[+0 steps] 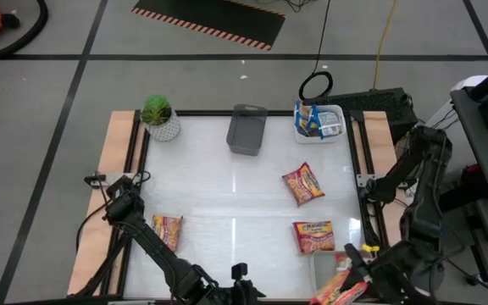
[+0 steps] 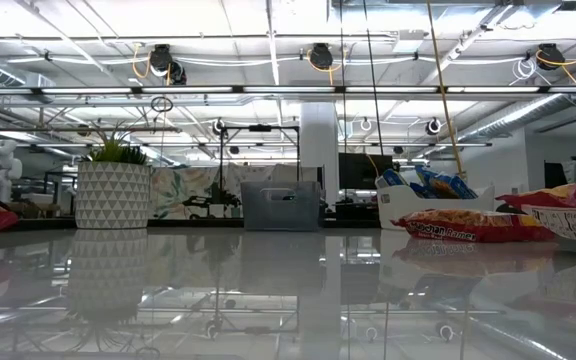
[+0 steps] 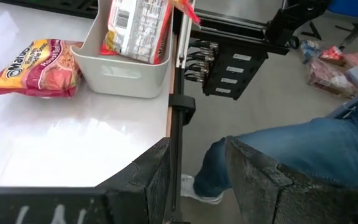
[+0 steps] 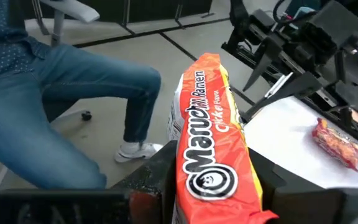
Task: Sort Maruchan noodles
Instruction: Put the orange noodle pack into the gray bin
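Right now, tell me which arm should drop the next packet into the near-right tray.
Right. The right hand already grips an orange Maruchan packet at the table's near right corner, beside the white tray. The left hand is empty at the near edge.

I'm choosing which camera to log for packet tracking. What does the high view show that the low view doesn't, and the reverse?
Only the high view shows the right gripper shut on an orange Maruchan packet at the table's near right edge, the left gripper open at the near edge, and a red packet lying near the left arm.

Only the low view shows the ceiling lights and the room behind the table.

Both show the potted plant, the grey tray, and the white tray holding blue packets.
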